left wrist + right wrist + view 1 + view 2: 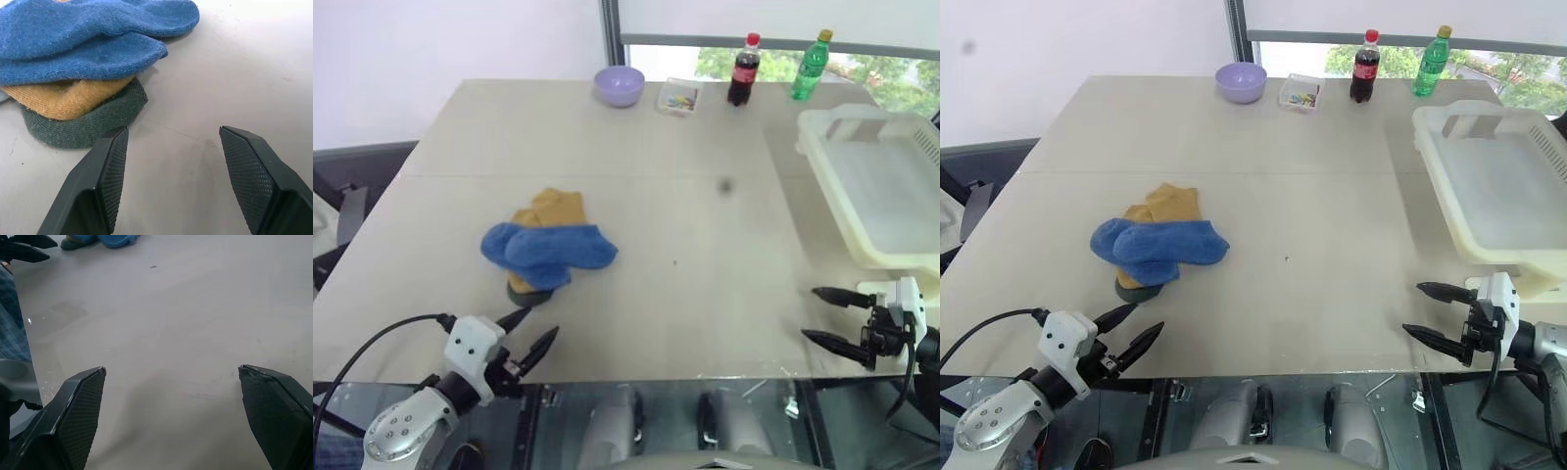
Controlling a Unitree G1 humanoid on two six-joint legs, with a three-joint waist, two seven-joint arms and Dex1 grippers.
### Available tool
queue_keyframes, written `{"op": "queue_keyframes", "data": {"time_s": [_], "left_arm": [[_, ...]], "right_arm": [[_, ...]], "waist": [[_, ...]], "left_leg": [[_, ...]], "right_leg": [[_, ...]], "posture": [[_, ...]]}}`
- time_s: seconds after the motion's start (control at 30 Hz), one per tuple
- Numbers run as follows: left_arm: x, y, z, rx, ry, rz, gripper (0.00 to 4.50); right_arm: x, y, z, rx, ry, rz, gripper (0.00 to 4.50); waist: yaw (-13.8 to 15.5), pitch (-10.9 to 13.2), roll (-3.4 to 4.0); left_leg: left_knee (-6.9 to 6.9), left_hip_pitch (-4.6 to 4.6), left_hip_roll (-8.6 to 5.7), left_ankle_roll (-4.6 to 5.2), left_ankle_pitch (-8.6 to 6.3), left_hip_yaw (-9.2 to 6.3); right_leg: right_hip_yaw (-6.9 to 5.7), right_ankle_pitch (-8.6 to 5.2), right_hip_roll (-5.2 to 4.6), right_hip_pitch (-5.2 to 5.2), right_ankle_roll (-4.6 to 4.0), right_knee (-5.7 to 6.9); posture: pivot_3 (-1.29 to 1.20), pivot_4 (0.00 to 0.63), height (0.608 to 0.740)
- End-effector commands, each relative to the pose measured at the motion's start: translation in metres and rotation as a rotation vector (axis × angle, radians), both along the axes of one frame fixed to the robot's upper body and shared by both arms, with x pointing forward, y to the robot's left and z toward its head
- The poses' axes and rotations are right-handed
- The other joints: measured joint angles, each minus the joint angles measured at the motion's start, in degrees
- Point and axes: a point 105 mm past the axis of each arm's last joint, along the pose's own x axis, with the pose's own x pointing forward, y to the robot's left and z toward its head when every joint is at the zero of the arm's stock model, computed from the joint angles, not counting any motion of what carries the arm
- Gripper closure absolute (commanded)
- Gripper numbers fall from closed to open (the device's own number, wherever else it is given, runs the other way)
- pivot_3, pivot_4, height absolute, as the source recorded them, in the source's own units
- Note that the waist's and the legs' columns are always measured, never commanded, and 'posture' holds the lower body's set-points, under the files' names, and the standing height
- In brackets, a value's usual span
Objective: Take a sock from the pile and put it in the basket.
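From my head, the table [705, 245] spreads out pale and wide; the pile [546, 247] of socks lies on its near left part, two blue ones on top, mustard-yellow ones showing behind and a dark green edge beneath; the basket [871, 186] sits at the right edge of the table, well apart from the pile; along the far edge stand a lavender bowl [619, 85], a small clear tray [679, 97], a cola bottle [743, 70] and a green bottle [810, 65]. My left gripper [530, 333] hovers at the near edge just in front of the pile, its jaws apart and holding nothing; my right gripper [829, 317] hangs at the near right, just in front of the basket's near corner, its jaws spread wide and empty.

From my left wrist, the blue socks [88, 44] lie stacked over a yellow sock [63, 95] and a dark green sock [83, 122]; my two fingers [105, 181] stand apart, one close beside the green edge; I cannot tell whether it touches.

From my right wrist, my fingers [78, 416] stand far apart over bare table; the pile shows far off to the left.
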Motion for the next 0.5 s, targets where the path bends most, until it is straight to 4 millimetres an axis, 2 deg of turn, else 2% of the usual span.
{"op": "queue_keyframes", "data": {"time_s": [0.03,0.5], "left_arm": [[-0.0031,0.0003,0.0079,0.004,-0.035,-0.005,1.32],[-0.0040,-0.0014,0.0069,-0.021,-0.051,0.003,1.32]], "right_arm": [[-0.0005,-0.0080,0.0073,-0.011,-0.034,-0.008,0.06],[0.0011,-0.0118,0.0043,-0.019,-0.032,0.005,0.06]], "waist": [[0.00,0.00,0.00],[0.02,0.04,0.01]], "left_leg": [[0.00,0.00,0.00,0.00,0.00,0.00],[-0.03,-0.01,0.00,0.01,0.00,0.01]], "right_leg": [[0.00,0.00,0.00,0.00,0.00,0.00],[0.00,0.00,0.01,0.00,0.00,-0.05]], "posture": [[0.00,0.150,0.733],[0.00,0.150,0.733]]}}
